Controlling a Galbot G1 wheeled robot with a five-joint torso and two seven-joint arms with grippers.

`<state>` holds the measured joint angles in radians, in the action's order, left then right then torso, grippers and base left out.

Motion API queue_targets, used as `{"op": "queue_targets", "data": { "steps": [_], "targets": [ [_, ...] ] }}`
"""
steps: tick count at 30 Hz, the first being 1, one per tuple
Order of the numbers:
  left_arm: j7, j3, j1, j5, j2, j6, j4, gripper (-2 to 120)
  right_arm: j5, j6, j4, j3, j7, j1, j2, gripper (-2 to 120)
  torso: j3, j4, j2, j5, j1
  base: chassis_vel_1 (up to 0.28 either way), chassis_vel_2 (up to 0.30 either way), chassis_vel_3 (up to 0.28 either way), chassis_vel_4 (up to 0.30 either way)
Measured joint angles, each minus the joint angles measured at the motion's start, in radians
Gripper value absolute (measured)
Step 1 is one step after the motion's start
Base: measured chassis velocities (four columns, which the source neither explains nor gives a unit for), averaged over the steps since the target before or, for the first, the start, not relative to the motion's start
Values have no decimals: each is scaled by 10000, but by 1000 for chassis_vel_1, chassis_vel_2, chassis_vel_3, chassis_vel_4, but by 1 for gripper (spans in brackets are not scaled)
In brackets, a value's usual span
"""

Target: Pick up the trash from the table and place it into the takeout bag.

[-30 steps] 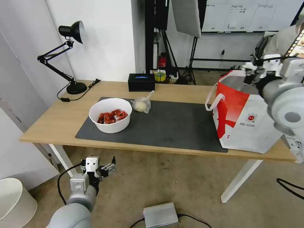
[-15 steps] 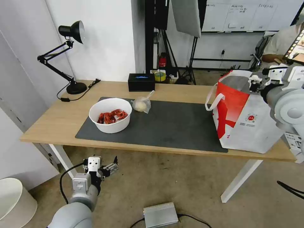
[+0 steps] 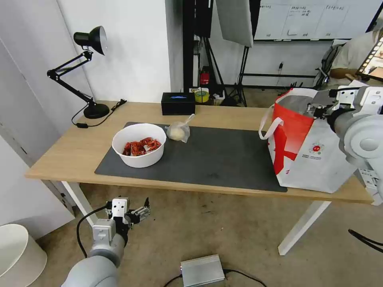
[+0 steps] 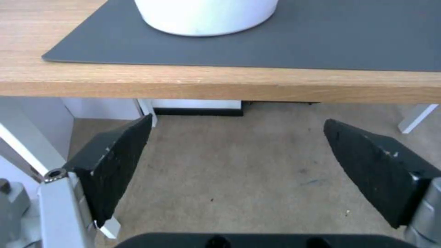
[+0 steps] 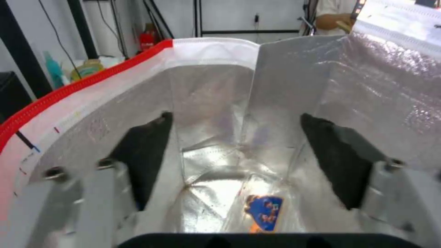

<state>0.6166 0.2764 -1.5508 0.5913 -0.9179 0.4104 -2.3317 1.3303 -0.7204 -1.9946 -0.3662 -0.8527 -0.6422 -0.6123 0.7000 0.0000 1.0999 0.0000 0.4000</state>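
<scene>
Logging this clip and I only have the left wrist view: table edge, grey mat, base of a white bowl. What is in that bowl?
Observer: The bowl holds red crayfish shells.
Operator: Anything else left on the mat?
Observer: A small knotted clear bag lies beside the bowl.
Operator: Where is the right gripper?
Observer: The right gripper is open, over the mouth of the takeout bag, holding nothing.
Operator: Is that bag empty?
Observer: No, a small blue and orange item lies on its foil bottom.
</scene>
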Motion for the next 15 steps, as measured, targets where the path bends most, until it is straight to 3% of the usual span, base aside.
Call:
{"op": "queue_targets", "data": {
  "steps": [6, 10, 12, 15],
  "targets": [
    [0, 51, -131, -107, -52, 0, -46, 100, -8, 0, -136, -61, 4, -77, 59, 98, 0, 0, 1, 0, 0, 0, 0, 0, 0],
    [0, 86, -189, -144, -78, 0, -87, 100, -52, 49, -253, -122, 61, -135, 23, 100, 0, 0, 0, 0, 0, 0, 0, 0, 0],
    [0, 97, -202, -147, -81, 0, -105, 100, -118, 298, -314, -189, 298, -200, -24, 100, 0, -1, 1, 0, 0, 0, 0, 0, 0],
    [-1, 136, -214, -149, -83, 0, -129, 100, -819, 1756, -485, -246, 1372, -515, -160, 100, 0, 0, 1, 1, 0, 0, 0, 0, 0]
  ]
}}
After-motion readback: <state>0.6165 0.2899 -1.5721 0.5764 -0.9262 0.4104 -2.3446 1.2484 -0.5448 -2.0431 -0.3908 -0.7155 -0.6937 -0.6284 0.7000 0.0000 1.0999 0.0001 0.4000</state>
